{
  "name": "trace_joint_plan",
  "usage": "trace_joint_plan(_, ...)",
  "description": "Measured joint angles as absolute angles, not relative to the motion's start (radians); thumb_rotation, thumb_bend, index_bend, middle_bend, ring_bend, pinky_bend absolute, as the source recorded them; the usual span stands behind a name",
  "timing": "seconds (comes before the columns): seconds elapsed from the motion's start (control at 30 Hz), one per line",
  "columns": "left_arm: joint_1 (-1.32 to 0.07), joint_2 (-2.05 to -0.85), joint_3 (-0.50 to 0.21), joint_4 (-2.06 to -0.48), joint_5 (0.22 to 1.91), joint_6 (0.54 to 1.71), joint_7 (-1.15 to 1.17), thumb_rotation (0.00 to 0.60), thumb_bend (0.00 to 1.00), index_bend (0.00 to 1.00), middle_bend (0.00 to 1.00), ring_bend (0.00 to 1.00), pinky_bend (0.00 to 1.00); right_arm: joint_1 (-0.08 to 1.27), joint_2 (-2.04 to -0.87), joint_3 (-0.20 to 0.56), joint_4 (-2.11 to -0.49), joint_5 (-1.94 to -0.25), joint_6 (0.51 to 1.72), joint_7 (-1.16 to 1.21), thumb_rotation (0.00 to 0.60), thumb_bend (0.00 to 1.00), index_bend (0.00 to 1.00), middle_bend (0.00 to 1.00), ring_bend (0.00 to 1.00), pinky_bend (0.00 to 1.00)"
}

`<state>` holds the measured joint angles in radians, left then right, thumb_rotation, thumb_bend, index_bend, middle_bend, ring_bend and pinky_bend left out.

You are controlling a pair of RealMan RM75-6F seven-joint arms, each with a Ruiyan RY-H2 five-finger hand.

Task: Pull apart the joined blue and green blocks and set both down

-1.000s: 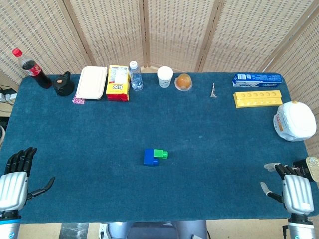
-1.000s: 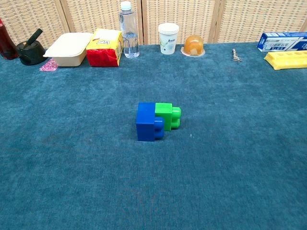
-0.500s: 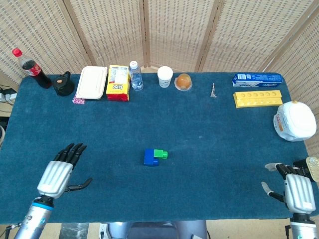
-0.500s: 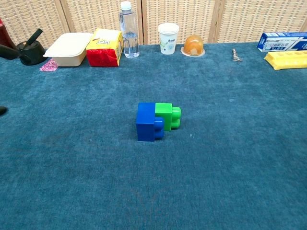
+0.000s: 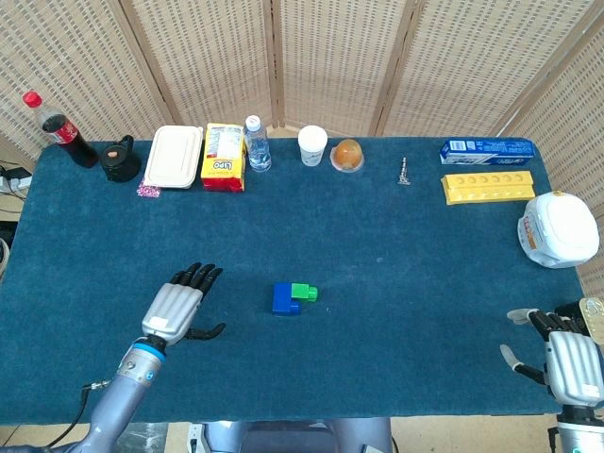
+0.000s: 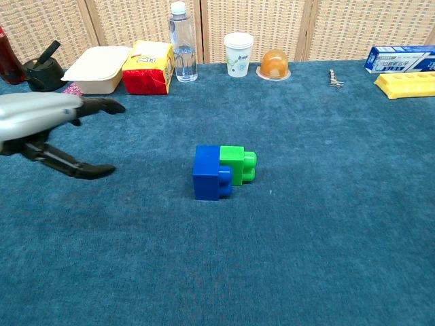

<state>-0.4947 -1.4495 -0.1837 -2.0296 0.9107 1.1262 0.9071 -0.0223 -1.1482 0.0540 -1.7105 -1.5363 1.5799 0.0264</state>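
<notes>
Since half a second ago the left hand (image 5: 177,308) has travelled inward over the blue desk (image 5: 396,311) and now hovers well to the left of the blocks, fingers stretched forward and thumb held apart, holding nothing. From the chest view the same left hand (image 6: 42,119) enters from the left edge, its dark fingertips (image 6: 109,105) pointing toward the middle of the desk. The right hand (image 5: 566,363) sits at the near right corner, where it was before, fingers apart and empty, well away from the blocks.

Near the centre of the desk lies the blue block (image 5: 284,298) with the green block (image 5: 304,292) still joined to its right side; the chest view shows the blue block (image 6: 206,172) and green block (image 6: 238,164) pressed together, lying on the cloth, untouched by either hand.

At the right edge farther back rests a white round container (image 5: 559,229). Beyond it lie a yellow tray (image 5: 489,186) and a blue box (image 5: 487,148). Along the far edge stand a small metal piece (image 5: 404,172), an orange domed cup (image 5: 347,155), a white paper cup (image 5: 312,145), a water bottle (image 5: 256,143), a yellow packet (image 5: 224,157), a white lidded box (image 5: 175,157), a black pot (image 5: 120,159) and a cola bottle (image 5: 58,130).
</notes>
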Motion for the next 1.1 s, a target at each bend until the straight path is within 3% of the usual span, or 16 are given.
trace_joint_plan(0.6,-0.835,-1.642,-0.236,-1.837,0.559,1.083,1.066,0.320,0.28,0.11,0.11,0.04,0.19,-0.034,-1.138,0.058,-1.702,-1.526,1.595,0.039,0.600,0.29,0.39,0.45,0.41,0.35)
trace_joint_plan(1.1,-0.955,-1.724,-0.227,-1.730,0.456,1.089,1.051,0.326,0.33,0.19,0.17,0.08,0.19,-0.050,-1.132,0.059,-1.704,-1.515,1.610,0.037,0.600,0.29,0.39,0.45,0.41,0.35)
